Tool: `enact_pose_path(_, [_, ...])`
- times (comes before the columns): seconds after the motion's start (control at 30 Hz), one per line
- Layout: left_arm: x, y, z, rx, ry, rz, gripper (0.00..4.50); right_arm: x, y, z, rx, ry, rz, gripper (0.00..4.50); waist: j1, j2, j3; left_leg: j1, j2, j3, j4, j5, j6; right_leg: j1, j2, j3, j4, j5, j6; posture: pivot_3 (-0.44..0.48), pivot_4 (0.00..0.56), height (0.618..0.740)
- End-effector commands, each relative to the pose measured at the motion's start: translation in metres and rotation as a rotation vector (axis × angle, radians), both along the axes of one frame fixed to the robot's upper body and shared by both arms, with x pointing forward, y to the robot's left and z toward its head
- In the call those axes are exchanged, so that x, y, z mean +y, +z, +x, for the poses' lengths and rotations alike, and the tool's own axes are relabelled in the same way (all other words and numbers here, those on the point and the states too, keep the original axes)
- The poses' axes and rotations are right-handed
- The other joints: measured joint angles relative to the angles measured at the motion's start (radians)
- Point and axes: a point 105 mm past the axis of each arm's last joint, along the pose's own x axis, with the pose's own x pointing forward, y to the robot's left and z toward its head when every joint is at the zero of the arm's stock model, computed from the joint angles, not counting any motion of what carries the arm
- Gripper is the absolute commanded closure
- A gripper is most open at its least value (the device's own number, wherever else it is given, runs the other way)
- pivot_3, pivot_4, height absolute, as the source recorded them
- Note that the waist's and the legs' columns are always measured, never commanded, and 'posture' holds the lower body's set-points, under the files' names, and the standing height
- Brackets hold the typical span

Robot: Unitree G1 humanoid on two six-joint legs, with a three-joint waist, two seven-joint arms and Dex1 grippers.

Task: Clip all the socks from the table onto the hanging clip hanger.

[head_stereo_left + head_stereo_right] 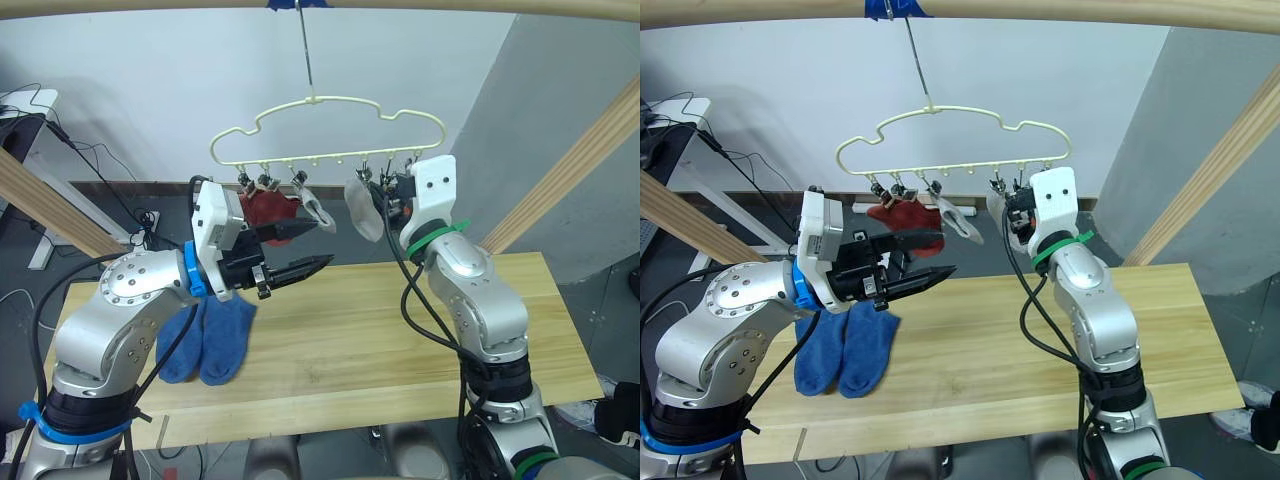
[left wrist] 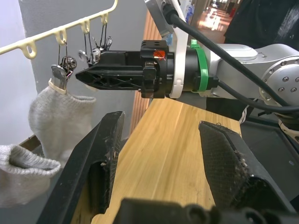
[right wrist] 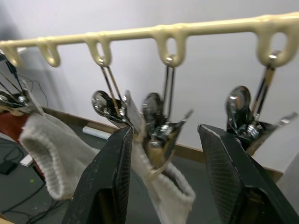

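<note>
The cream clip hanger (image 1: 330,125) hangs from a wooden pole. Two rust red socks (image 1: 268,208) are clipped at its left end, and two light grey socks (image 1: 318,212) (image 1: 362,212) hang from clips near the middle. Two blue socks (image 1: 205,340) lie side by side on the table (image 1: 400,330), at its left end. My left gripper (image 1: 305,250) is open and empty, in the air just below the red socks. My right gripper (image 3: 164,133) is raised to the clip row, open, its fingers on either side of an empty metal clip next to the one that holds a grey sock (image 3: 159,191).
Slanted wooden poles (image 1: 570,170) of the frame stand on both sides of the table, with a horizontal pole across the top. A white desk with cables (image 1: 30,110) is at the far left. Grey walls lie behind the table.
</note>
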Motion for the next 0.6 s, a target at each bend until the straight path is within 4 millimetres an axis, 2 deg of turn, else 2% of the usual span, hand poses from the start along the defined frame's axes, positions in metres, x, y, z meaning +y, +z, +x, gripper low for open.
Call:
enact_pose_path(0.03, [-0.003, 0.004, -0.002, -0.03, -0.013, -0.006, 1.7, -0.001, 0.018, -0.002, -0.064, -0.044, 0.059, 2.21, 0.0, 0.0, 0.0, 0.0, 0.0, 0.0, 0.0, 0.0, 0.0, 0.0, 0.0, 0.0, 0.0, 0.0, 0.0, -0.156, 0.262, 0.74])
enact_pose_path(0.6, [-0.005, 0.004, -0.003, -0.034, -0.012, 0.0, 1.7, 0.012, 0.018, -0.006, -0.079, 0.036, 0.062, 2.21, 0.0, 0.0, 0.0, 0.0, 0.0, 0.0, 0.0, 0.0, 0.0, 0.0, 0.0, 0.0, 0.0, 0.0, 0.0, -0.154, 0.258, 0.74])
